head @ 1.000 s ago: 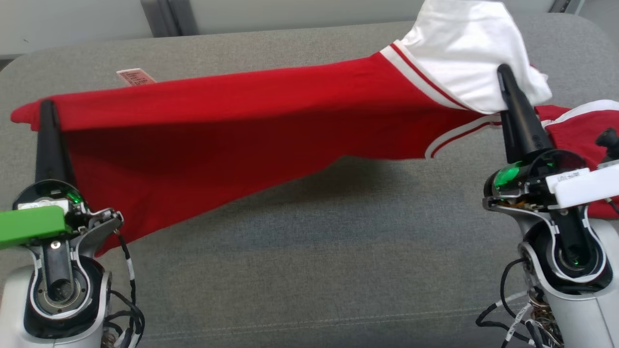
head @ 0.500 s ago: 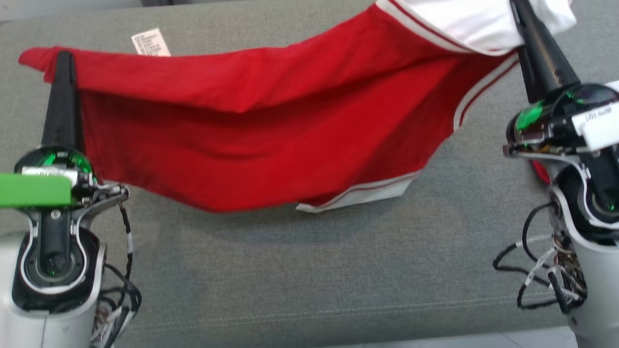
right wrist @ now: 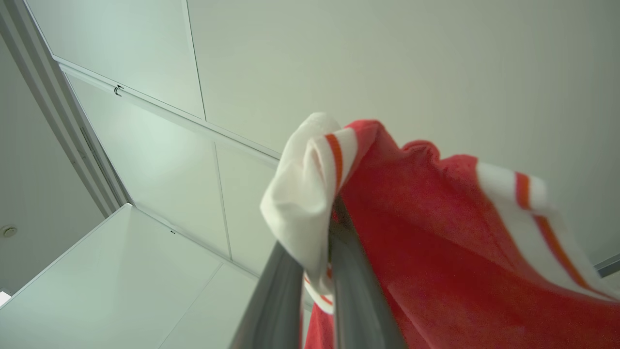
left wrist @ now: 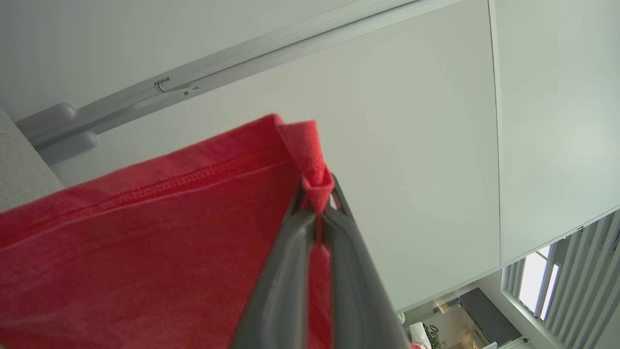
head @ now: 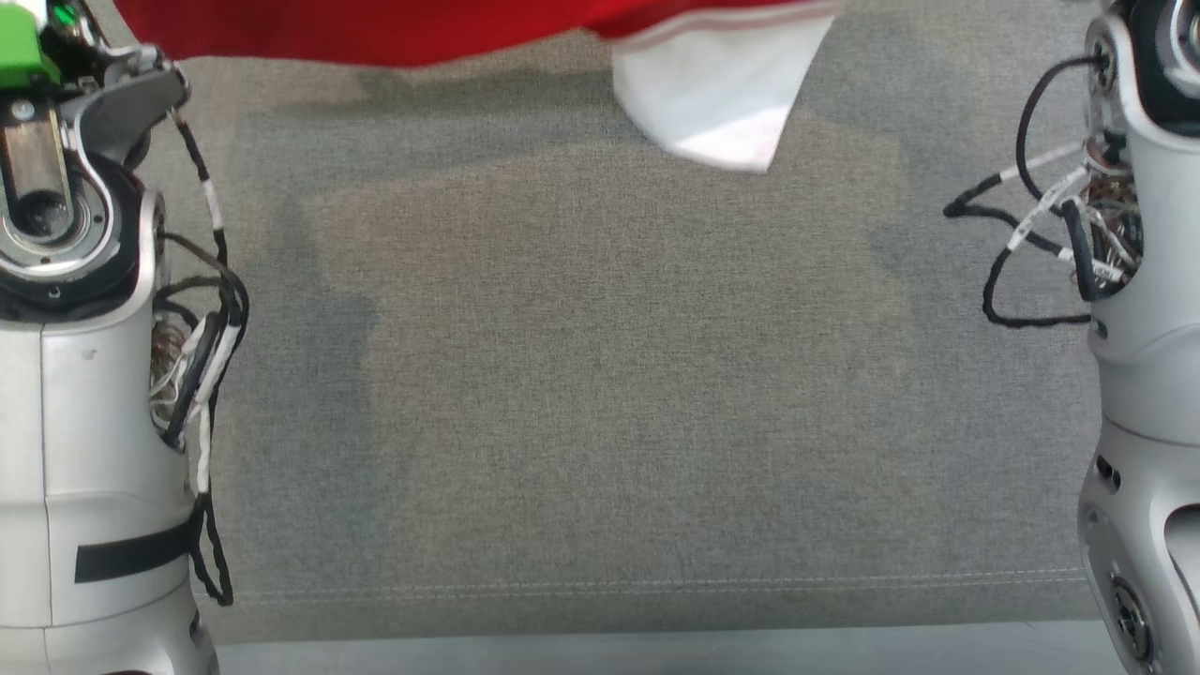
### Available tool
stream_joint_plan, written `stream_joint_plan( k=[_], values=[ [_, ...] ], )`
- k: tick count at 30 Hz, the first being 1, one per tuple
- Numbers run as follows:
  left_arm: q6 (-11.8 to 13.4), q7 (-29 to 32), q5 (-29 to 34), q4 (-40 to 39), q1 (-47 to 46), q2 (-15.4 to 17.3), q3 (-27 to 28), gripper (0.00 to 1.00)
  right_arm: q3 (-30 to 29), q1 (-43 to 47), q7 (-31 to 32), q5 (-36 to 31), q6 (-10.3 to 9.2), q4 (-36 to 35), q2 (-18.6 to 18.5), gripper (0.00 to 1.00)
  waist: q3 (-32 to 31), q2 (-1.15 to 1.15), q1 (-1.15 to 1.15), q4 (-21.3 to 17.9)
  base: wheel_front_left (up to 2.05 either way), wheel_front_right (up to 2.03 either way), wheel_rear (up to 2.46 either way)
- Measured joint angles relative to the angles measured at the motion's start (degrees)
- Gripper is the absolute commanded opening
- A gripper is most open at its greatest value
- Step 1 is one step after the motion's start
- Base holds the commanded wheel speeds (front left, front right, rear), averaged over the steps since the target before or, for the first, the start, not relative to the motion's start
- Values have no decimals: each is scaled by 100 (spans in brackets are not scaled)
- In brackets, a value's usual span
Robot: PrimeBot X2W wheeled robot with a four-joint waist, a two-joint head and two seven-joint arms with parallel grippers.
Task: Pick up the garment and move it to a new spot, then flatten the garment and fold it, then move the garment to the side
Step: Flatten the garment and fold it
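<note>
Across most of the head view, grey fabric surface [head: 600, 375]; along its top edge, held aloft, red garment [head: 375, 28] with white sleeve [head: 722, 103] dangling at upper centre. Clenched on a red hem corner, mid left wrist view, left end effector [left wrist: 317, 194]; pinching bunched white, red-striped cloth, mid right wrist view, right end effector [right wrist: 329, 213].

your head camera looks steeply down on the grey cushion [head: 600, 394], the garment [head: 720, 112] hanging at that view's top edge. your left wrist camera looks up along the left gripper [left wrist: 318, 195], close on the pinched red hem, toward pale wall panels [left wrist: 411, 121]. your right wrist camera likewise looks up along the right gripper [right wrist: 332, 218]; all three share the garment.
</note>
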Motion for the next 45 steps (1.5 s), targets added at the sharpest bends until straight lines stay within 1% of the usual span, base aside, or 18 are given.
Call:
stream_joint_plan(
  k=[3, 6, 9, 12, 15, 18, 21, 26, 27, 32, 35, 39, 45],
  values=[
    [-51, -4, -3, 124, -188, -105, -24, 0, 220, -203, 80, -7, 0, 5, -30, 0, 104, 0, 0, 15, 0, 0, 0],
    [-101, -23, -70, 189, -166, -162, -24, 0, 313, -146, 162, -5, -1, 4, -37, 0, 128, 0, 0, 14, 0, 0, 0],
    [-218, -52, -154, 54, -77, -171, 9, 0, 379, 100, 282, 66, 0, -151, -46, 0, 158, 0, 0, 1, 0, 0, 0],
    [-402, -86, -231, -47, 321, -188, 56, 0, 397, 696, 337, 165, 0, -296, -43, 0, 211, 0, 0, -11, 0, 0, 0],
    [-608, -121, -275, -18, 1072, -213, 44, 1, 369, 1638, 331, 297, -1, -302, -40, 0, 181, 0, 0, -18, 0, 0, 0],
    [-784, -188, -280, 86, 1845, -225, 19, 1, 221, 2565, 243, 468, -1, -298, -11, 0, 69, 0, 0, -19, 0, 0, 0],
    [-799, -203, -375, 142, 2546, -247, 1, 4, 94, 3339, 172, 667, -1, -353, 20, 0, -96, 0, 0, -21, 0, 0, 0],
    [-844, -259, -569, 48, 3379, -272, 45, 8, 183, 4306, 197, 831, -1, -547, 108, 0, -423, 0, 0, -34, 0, 0, 0],
    [-865, -304, -584, -3, 3591, -272, 13, 8, 164, 4661, 194, 875, 0, -601, 112, 0, -557, 0, 0, -39, 0, 0, 0],
    [-865, -309, -583, -130, 4052, -272, -80, 11, 86, 5573, 69, 884, 0, -783, 121, 0, -861, 0, 0, -18, 0, 0, 0],
    [-864, -357, -541, -238, 4403, -268, -104, 13, 55, 5965, 18, 875, 0, -949, 100, 0, -987, 0, 0, 19, 0, 0, 0],
    [-857, -368, -478, -352, 4792, -259, -163, 13, 13, 6371, -74, 834, 0, -1278, 24, 0, -1009, 0, 0, 70, 0, 0, 0],
    [-857, -375, -493, -600, 4962, -245, -405, 14, 23, 6898, -81, 697, 0, -1506, -129, 0, -878, 0, 0, 125, 0, 0, 0]
  ],
)
